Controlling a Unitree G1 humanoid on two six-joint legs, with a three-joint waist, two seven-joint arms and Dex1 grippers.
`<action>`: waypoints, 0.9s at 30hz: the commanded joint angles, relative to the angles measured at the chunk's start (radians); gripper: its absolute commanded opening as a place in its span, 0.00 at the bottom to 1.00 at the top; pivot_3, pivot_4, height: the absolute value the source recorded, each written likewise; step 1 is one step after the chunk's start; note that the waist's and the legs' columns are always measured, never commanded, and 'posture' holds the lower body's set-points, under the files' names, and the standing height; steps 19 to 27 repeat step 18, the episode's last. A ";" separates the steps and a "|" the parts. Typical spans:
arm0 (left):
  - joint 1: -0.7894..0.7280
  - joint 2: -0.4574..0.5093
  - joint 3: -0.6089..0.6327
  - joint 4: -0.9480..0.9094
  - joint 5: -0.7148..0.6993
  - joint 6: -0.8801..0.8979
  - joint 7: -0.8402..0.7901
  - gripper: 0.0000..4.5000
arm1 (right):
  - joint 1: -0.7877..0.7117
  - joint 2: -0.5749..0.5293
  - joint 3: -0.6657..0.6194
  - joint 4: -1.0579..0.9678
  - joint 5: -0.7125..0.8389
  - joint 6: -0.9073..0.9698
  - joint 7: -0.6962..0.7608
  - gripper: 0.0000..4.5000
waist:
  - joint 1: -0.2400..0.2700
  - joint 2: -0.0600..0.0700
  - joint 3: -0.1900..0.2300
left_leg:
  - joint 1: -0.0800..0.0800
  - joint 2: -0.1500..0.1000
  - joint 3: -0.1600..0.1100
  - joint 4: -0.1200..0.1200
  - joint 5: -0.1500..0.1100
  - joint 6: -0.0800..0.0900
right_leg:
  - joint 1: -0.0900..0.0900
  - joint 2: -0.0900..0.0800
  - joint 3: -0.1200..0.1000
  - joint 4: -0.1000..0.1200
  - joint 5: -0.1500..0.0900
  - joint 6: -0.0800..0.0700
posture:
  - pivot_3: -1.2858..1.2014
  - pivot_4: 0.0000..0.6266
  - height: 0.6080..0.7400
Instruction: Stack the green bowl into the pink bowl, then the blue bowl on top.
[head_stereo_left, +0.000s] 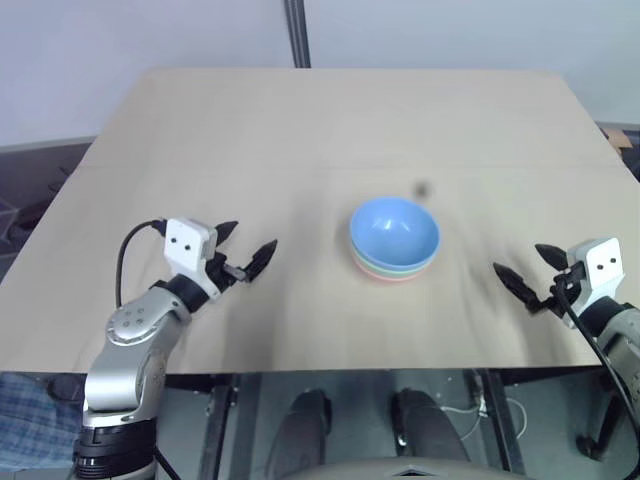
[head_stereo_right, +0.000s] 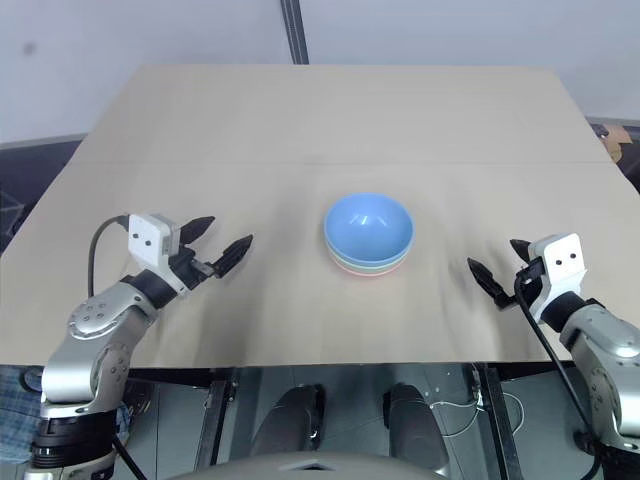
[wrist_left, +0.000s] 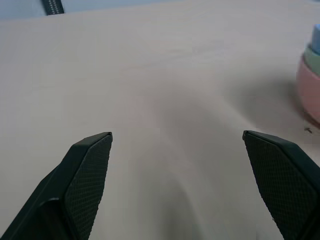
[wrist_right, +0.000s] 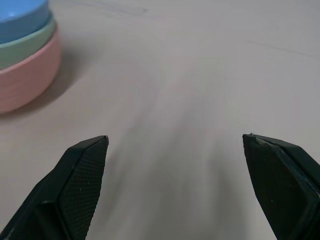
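The three bowls stand nested in one stack at the middle of the table. The blue bowl (head_stereo_left: 394, 229) is on top, the green bowl (wrist_right: 27, 44) shows as a band under it, and the pink bowl (wrist_right: 25, 80) is at the bottom. My left gripper (head_stereo_left: 246, 251) hovers open to the left of the stack, well apart from it. My right gripper (head_stereo_left: 524, 271) hovers open to the right of the stack, also apart. Nothing is between either pair of fingers.
The light wooden table (head_stereo_left: 300, 130) reaches from the near edge to a back edge by a grey wall. A dark post (head_stereo_left: 296, 35) rises behind the table's far edge. The table just behind the stack is bare.
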 joint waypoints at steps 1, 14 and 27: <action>0.024 0.035 0.025 -0.052 -0.035 -0.035 -0.063 0.98 | 0.034 -0.027 -0.051 -0.061 0.033 -0.050 0.060 1.00 | 0.000 0.000 0.000 | 0.002 0.000 0.000 -0.001 0.000 0.000 | 0.002 0.000 0.000 -0.001 0.000 0.000 | 0.52 0.24 1.00; 0.112 0.080 0.035 -0.110 -0.110 -0.045 -0.171 0.98 | 0.172 -0.071 -0.085 -0.108 0.086 -0.108 0.212 1.00 | 0.001 0.000 0.000 | 0.015 0.001 0.002 -0.003 0.000 0.000 | 0.015 0.000 0.002 -0.003 -0.001 0.000 | 0.52 0.24 1.00; 0.122 0.080 0.031 -0.113 -0.101 -0.060 -0.176 0.98 | 0.166 -0.077 -0.088 -0.099 0.086 -0.110 0.217 1.00 | 0.001 0.000 0.000 | 0.016 0.001 0.002 -0.003 0.000 0.000 | 0.015 0.000 0.002 -0.004 -0.002 0.000 | 0.52 0.24 1.00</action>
